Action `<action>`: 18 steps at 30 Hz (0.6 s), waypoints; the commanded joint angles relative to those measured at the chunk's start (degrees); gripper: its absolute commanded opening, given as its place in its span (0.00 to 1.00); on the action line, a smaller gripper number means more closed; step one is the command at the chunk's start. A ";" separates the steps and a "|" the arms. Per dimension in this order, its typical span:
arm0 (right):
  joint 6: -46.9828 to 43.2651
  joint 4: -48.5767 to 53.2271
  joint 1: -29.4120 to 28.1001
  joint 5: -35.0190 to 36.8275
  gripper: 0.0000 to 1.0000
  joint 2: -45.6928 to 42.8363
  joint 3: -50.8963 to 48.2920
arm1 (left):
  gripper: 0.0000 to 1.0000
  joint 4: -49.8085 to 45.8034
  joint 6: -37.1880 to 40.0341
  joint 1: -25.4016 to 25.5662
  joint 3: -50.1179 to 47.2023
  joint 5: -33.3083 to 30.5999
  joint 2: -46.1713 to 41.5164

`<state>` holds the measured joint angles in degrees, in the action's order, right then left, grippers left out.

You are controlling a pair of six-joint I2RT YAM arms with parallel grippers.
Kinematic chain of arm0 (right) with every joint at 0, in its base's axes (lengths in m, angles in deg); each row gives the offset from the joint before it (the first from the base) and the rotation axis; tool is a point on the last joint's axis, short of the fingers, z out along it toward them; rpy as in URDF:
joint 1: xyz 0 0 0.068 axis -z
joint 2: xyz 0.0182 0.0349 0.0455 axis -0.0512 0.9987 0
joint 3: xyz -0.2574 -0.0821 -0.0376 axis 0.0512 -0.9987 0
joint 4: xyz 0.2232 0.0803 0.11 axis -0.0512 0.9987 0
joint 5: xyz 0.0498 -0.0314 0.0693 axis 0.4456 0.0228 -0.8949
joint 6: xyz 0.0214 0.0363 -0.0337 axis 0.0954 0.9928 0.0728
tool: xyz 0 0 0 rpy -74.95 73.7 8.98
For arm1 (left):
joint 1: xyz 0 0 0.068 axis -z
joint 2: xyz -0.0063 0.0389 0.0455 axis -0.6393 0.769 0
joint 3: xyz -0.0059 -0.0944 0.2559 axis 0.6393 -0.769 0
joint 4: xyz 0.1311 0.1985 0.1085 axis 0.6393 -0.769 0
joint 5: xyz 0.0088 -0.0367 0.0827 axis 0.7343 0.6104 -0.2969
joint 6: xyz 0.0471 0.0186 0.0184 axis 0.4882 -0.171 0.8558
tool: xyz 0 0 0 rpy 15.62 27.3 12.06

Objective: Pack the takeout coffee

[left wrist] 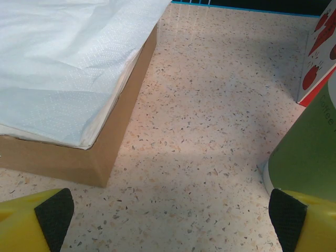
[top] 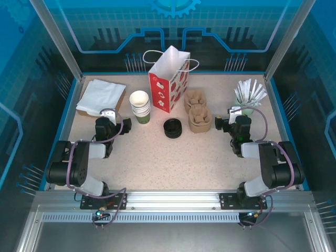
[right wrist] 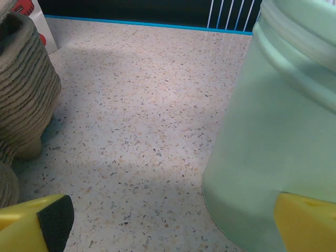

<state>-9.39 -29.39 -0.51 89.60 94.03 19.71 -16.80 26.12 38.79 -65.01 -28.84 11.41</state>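
Nothing is packed yet: my left gripper (left wrist: 171, 212) and right gripper (right wrist: 179, 219) both stand wide open and empty, down near the table. The green cups (top: 140, 106) sit stacked and unlidded just left of the bag (top: 169, 79), with the black lids (top: 172, 127) apart in front of it. The bag stands open, though I can't see to its bottom, and the tumbler (top: 245, 104) holds white sticks.

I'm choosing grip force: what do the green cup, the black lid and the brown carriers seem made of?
The green cup looks like paper: matte green wall, white inside, thin rolled rim. The black lid looks like moulded plastic: smooth, faintly shiny, ringed. The brown carriers look like moulded pulp: dull, ribbed, rough-surfaced, though that is only how they look.
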 commanded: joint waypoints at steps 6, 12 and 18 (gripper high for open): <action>0.46 -1.74 -0.60 0.96 1.00 0.29 -0.15 | 0.99 0.54 0.86 0.35 1.43 1.27 -0.28; 0.46 -1.74 -0.59 0.96 1.00 0.27 -0.15 | 0.99 0.61 0.87 0.34 1.46 1.27 -0.25; 0.52 -1.63 -0.48 0.97 1.00 0.29 -0.02 | 0.99 0.33 0.54 0.34 1.50 0.52 -0.53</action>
<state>-9.39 -29.37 -0.51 89.60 94.03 19.71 -16.80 26.10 38.79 -65.01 -28.84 11.41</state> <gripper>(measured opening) 0.999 0.987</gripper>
